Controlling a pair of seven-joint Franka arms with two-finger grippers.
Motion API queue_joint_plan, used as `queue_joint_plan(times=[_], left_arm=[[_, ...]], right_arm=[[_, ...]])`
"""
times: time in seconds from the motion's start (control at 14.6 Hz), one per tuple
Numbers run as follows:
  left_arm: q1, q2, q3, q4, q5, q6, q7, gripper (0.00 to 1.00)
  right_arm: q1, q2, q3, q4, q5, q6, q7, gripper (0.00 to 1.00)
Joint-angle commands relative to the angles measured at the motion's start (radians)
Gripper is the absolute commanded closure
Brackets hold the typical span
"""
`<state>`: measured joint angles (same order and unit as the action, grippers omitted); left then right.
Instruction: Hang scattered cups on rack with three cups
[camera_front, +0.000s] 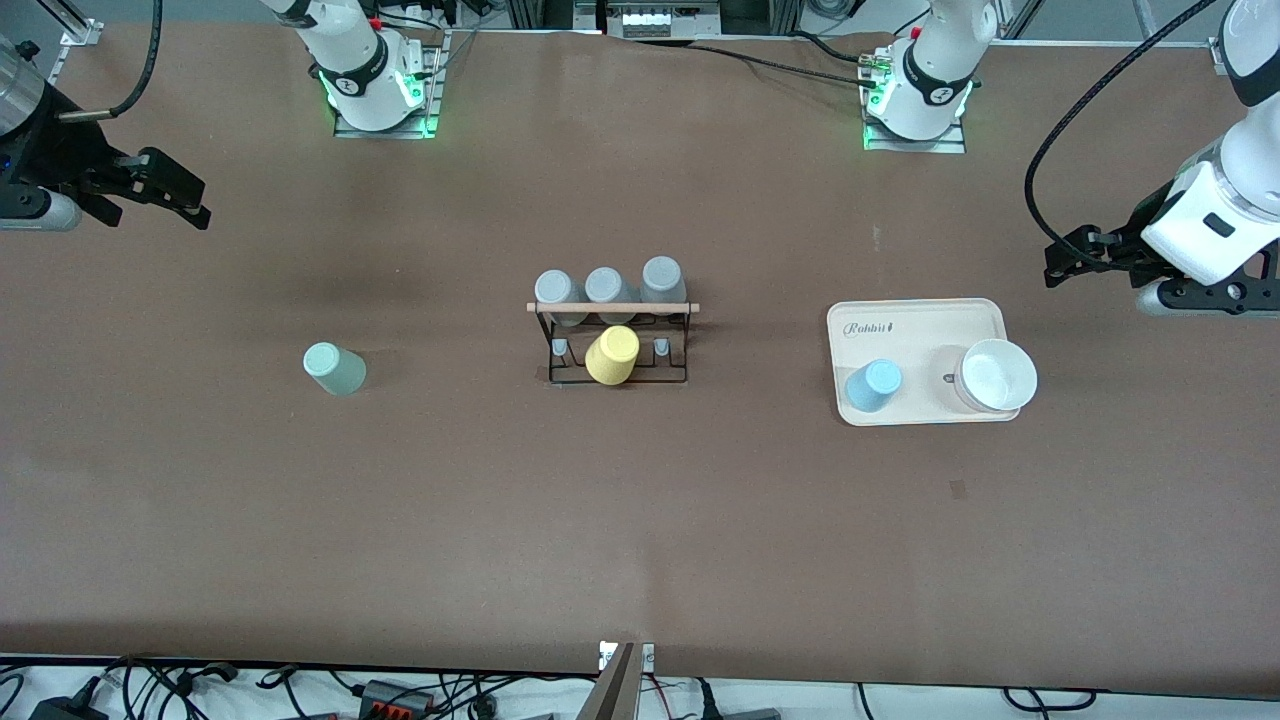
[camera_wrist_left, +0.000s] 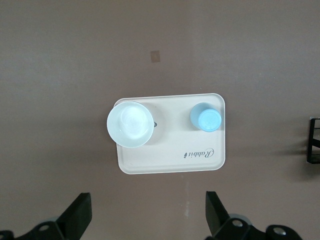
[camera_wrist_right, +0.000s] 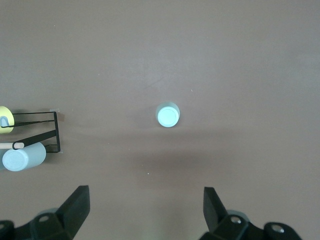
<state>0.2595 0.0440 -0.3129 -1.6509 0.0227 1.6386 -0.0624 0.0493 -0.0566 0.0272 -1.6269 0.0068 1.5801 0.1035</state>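
The mint-green cup (camera_front: 335, 368) stands upside down on the table toward the right arm's end and also shows in the right wrist view (camera_wrist_right: 168, 115). The light blue cup (camera_front: 873, 385) stands upside down on the beige tray (camera_front: 920, 320) and shows in the left wrist view (camera_wrist_left: 205, 118). The black wire rack (camera_front: 615, 340) with a wooden rod stands mid-table. My right gripper (camera_front: 195, 200) (camera_wrist_right: 146, 205) is open and empty, high over the table at the right arm's end. My left gripper (camera_front: 1060, 262) (camera_wrist_left: 148, 210) is open and empty, high over the table beside the tray.
Three grey cups (camera_front: 607, 290) hang along the rack's upper row and a yellow cup (camera_front: 612, 355) on a lower peg. A white bowl (camera_front: 995, 375) (camera_wrist_left: 130, 124) sits on the tray (camera_wrist_left: 170, 160) next to the blue cup. The rack's edge shows in both wrist views (camera_wrist_right: 35, 131) (camera_wrist_left: 314, 140).
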Motion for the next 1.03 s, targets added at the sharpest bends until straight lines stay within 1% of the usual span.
queue_joint_plan(times=[0.0,0.41,0.48,0.68,0.82,0.96], left_arm=[[0.007,-0.026,-0.003,-0.021,-0.009,0.009,0.018,0.00],[0.007,-0.015,-0.002,-0.018,-0.010,0.015,0.018,0.00],[0.007,-0.007,-0.002,-0.001,-0.012,0.012,0.018,0.00],[-0.005,0.063,-0.003,0.058,-0.014,0.010,0.018,0.00],[-0.016,0.155,-0.005,0.097,-0.015,0.020,0.018,0.00],[-0.045,0.264,-0.005,0.169,-0.010,0.033,0.018,0.00]], right_arm=[[0.006,0.011,-0.006,0.021,0.022,-0.005,-0.045,0.00],[0.014,0.020,0.000,0.019,0.016,-0.006,-0.024,0.00],[0.014,0.026,0.000,0.019,0.016,-0.005,-0.024,0.00],[0.009,0.038,0.002,0.019,0.016,-0.006,-0.037,0.00],[0.009,0.040,0.000,0.019,0.015,-0.006,-0.038,0.00],[0.007,0.041,0.000,0.019,0.016,-0.006,-0.038,0.00]])
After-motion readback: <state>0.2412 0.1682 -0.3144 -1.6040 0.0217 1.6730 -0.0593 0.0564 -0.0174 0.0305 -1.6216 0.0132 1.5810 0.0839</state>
